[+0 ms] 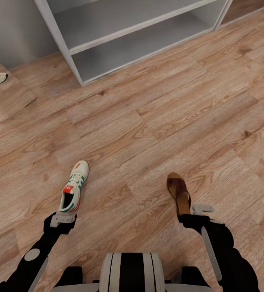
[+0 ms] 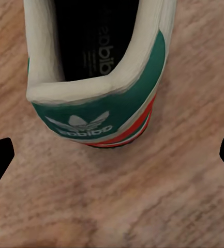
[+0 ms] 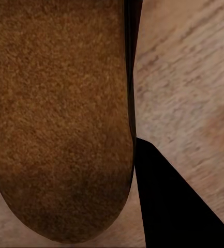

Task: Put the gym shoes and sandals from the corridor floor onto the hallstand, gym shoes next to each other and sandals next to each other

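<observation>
Gym shoe (image 1: 73,187) left, sandal (image 1: 179,192) right, hallstand (image 1: 140,36) beyond.

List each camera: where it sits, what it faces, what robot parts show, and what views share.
Head view: on the head, facing down at the floor; both arms show.
Left wrist view: near the left gripper, facing a gym shoe heel; finger tips show.
Right wrist view: near the right gripper, over a sandal.
Shared: head view shows both.

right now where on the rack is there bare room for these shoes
Both open shelves of the hallstand are bare, upper and lower, across their visible width. The floor between the rack and the gym shoe and sandal is open too. It is crowded only near each shoe's heel, where the grippers sit.
</observation>
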Controlling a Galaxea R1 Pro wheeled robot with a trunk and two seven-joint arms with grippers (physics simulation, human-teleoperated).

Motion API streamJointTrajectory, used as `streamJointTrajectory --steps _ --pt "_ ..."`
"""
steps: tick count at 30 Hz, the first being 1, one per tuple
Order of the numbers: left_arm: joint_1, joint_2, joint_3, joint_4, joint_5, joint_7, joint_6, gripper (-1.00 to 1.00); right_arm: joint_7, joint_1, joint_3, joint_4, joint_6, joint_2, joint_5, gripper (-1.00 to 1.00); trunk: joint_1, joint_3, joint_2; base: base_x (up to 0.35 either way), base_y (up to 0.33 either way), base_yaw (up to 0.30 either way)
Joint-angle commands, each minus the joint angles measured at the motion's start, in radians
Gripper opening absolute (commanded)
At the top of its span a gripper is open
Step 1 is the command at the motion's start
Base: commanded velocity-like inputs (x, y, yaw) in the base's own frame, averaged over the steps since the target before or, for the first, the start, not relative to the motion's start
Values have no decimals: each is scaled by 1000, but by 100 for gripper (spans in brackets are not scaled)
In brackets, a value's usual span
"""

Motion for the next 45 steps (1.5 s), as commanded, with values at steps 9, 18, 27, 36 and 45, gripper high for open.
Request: streamJointTrajectory --steps 9,18,27,36,45 --pt "0 1 0 -1 0 -3 1 100 -2 0 2 -6 -141 1 -2 -100 0 -5 0 0 0 0" --pt "0 1 0 -1 0 -3 0 100 -2 0 3 -7 -163 0 -2 -100 3 -36 -2 0 0 0" --pt "0 0 0 -1 2 -2 -54 100 -2 0 3 -7 -163 1 -2 -100 3 -40 -2 0 0 0" --pt "0 1 17 -1 3 -2 -61 100 -2 0 4 -7 -163 1 -2 -100 3 -44 -2 0 0 0" --pt "0 0 58 -1 3 -2 -62 100 -2 0 5 -7 -164 1 -2 -100 5 -70 -3 0 0 0"
